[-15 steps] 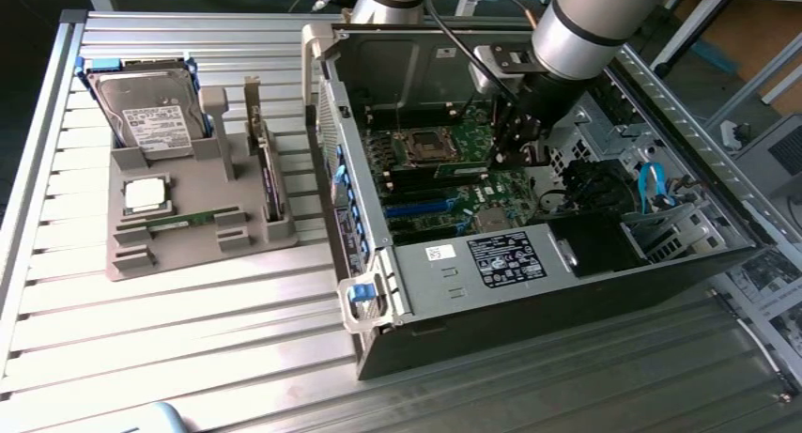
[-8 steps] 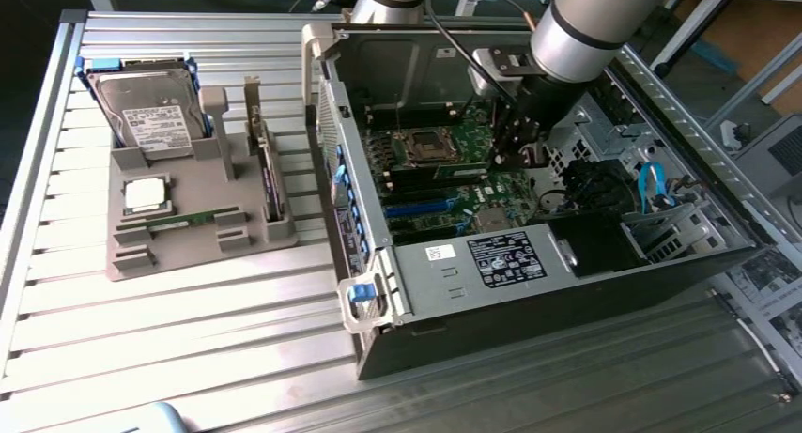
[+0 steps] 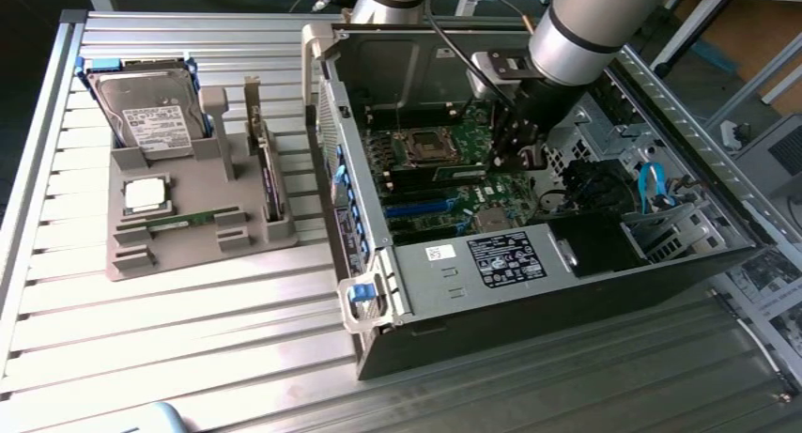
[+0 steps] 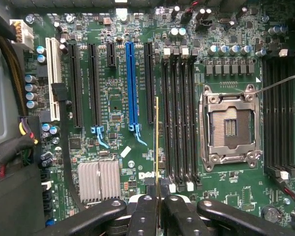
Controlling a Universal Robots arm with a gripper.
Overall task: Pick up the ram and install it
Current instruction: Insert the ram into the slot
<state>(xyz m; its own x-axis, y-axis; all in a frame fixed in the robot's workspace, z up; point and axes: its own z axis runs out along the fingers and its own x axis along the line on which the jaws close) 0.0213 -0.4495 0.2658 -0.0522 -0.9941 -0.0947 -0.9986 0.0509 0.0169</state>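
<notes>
The claw (image 4: pixel 158 206) is clamped on the ram (image 4: pixel 157 142) and holds it edge-on over the motherboard (image 4: pixel 113 88), inside the open computer case (image 3: pixel 414 348). The long axis of the ram runs parallel to the black memory slots (image 4: pixel 179 118). It seems not yet above one. It hangs between the blue slot (image 4: pixel 131 83) and the nearest memory slot, so the slots lie toward the CPU socket (image 4: pixel 230 128).

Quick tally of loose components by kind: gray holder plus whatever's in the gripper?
hard drive: 1
CPU chip: 1
expansion card, standing upright: 1
ram stick: 2, one clamped in the gripper over the motherboard, one lying in the gray holder
Total: 5
</notes>
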